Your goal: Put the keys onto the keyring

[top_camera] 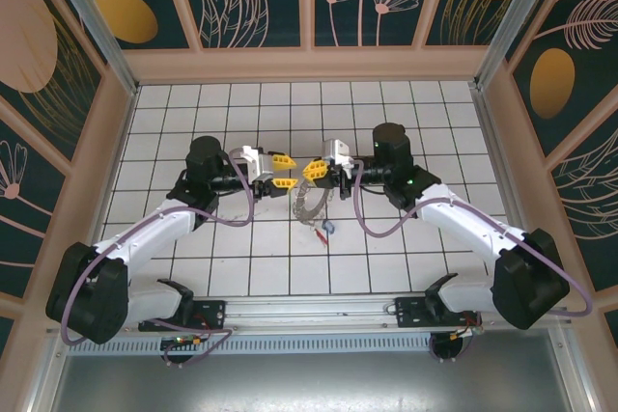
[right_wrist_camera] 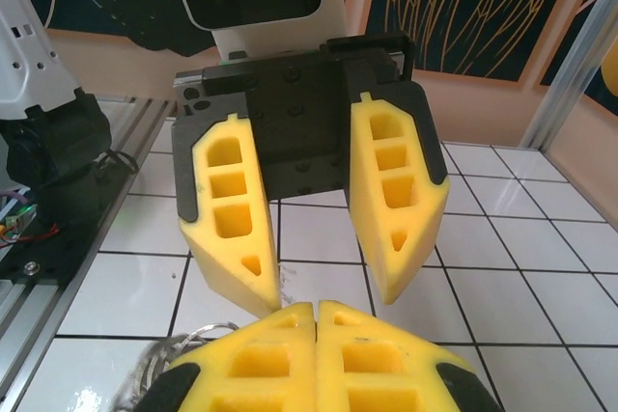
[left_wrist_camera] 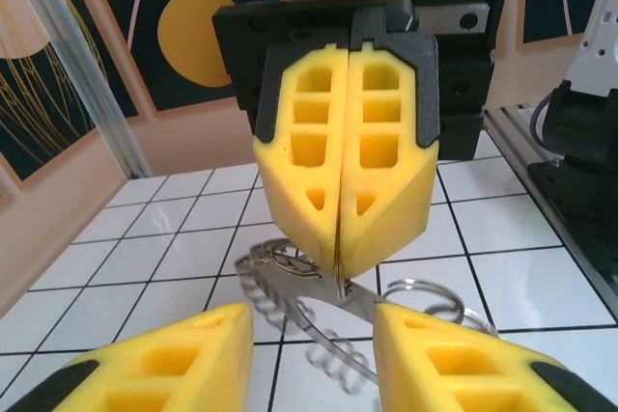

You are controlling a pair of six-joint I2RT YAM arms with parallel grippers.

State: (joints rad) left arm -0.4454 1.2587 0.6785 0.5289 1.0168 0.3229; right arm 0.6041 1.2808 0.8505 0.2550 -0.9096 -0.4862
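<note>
top external: both arms reach to the middle of the table (top_camera: 222, 258), claws nose to nose, well above the tiles. right claw (top_camera: 309, 172) is pressed together, pinching the keyring (top_camera: 309, 204) by its upper edge, so the floppy ring sags from it toward the near side. it's probably held up like that so the other arm gets a free stretch of ring to work on. left claw (top_camera: 290, 170) is spread, nothing between its fingers, facing the right one and just beside it.

keys (top_camera: 323, 229): a red and a blue head lie at the low end of the ring, touching it or nearly. cannot tell if they're threaded on or just lying there. green one not made out.

left wrist: right claw's yellow fingers (left_wrist_camera: 386, 190) are flat together with ring wire caught at the tips. silver loops and a coil droop below, between the left claw's own spread tips.

right wrist: left claw's two fingers are well apart, bare tile between them. a bit of ring shows at lower left beside the closed right tips.

judgement: this looks like a second grip coming onto the ring, to steady or open it before a key goes on. the ring is floppy, so it may twist or slip out of the pinch.
</note>
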